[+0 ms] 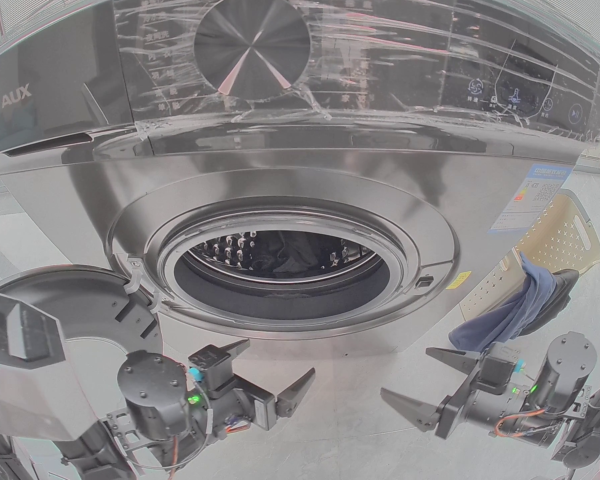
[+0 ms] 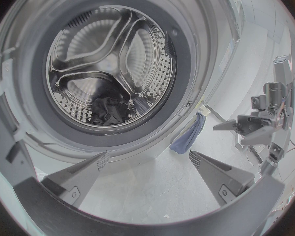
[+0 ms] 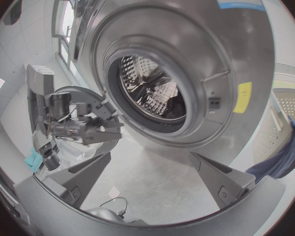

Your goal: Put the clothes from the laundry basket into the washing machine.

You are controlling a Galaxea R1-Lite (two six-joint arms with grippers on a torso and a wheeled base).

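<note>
Inside the washing machine [image 1: 327, 175], at the bottom of its drum [image 2: 98, 59], dark clothes [image 2: 109, 110] are lying in a small heap. On the machine's left side its round door [image 1: 80, 301] is standing swung open. Just beside the machine's right side a pale laundry basket [image 1: 567, 235] is standing, and a blue garment [image 1: 513, 315] is hanging over its rim and trailing down toward the floor [image 1: 353, 421], with a dark piece [image 1: 560, 288] next to it. In front of the machine, below the drum opening, the left gripper [image 1: 279, 358] is hovering with its fingers spread and nothing between them. The right gripper [image 1: 405, 371] is hanging before the machine's lower right corner, fingers also spread apart and empty; the blue garment is hanging near it, just beyond it on the basket side, not touching the fingers.
</note>
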